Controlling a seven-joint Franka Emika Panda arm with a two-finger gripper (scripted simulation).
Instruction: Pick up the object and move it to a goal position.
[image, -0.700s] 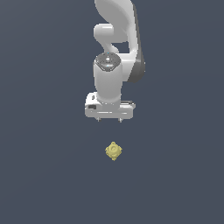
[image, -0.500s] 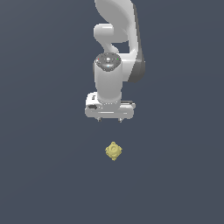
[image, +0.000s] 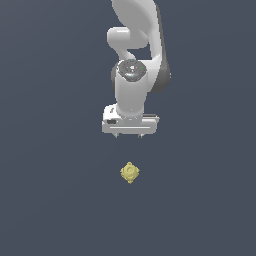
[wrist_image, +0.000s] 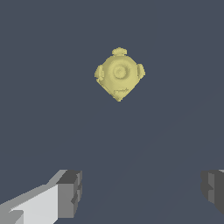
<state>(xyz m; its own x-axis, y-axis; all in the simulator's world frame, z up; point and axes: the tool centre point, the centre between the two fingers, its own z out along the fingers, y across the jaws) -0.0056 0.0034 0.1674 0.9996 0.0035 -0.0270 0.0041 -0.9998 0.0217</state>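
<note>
The white gripper (image: 130, 136) is hanging above the dark worktop (image: 55, 200) with its fingers (wrist_image: 70, 192) spread wide and nothing sitting between them. The pale-yellow knobbly object (image: 130, 172) is lying on the worktop apart from the gripper, ahead of the fingertips in the wrist view and below the gripper in the exterior view, untouched.

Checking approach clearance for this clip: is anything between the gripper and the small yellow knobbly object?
Nothing visible. In the exterior view only bare dark surface separates the gripper from the yellow knobbly object. The wrist view shows the same: open jaws, the object alone beyond them, untouched.
</note>
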